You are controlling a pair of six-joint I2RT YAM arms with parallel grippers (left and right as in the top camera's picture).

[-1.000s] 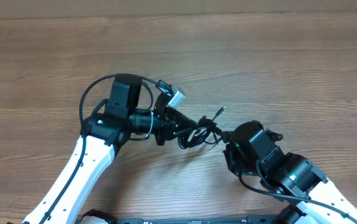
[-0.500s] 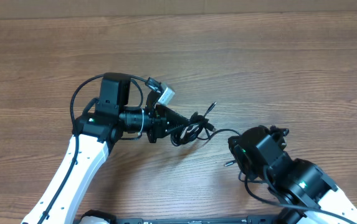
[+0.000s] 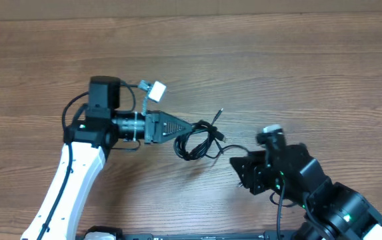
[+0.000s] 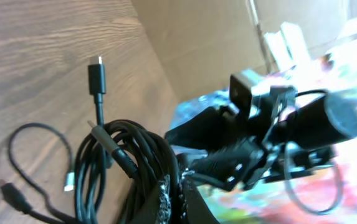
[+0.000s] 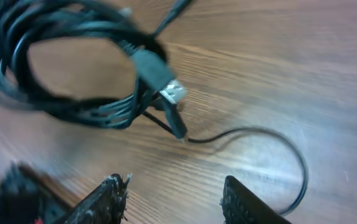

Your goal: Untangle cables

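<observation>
Left gripper (image 3: 188, 125) clamped shut on the tangled cables (image 4: 139, 155), mid wooden table (image 3: 297, 73). Right gripper (image 5: 178, 202) on near-right: fingers apart, empty, just beside the bundle.

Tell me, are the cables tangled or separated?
Tangled: the cables lie bunched in one coil, pinched by the left gripper, plug ends and one loose length free.

Legible text check, all three views: nothing readable.
I find no lettering, number or brand. The plugs (image 4: 97, 73) on the cables (image 4: 142, 152) are plain black. The white block (image 3: 155, 89) on the left arm (image 3: 77, 167) shows me a blank face. The bright patch (image 4: 352, 202) in my left wrist view is too blurred to give words.
</observation>
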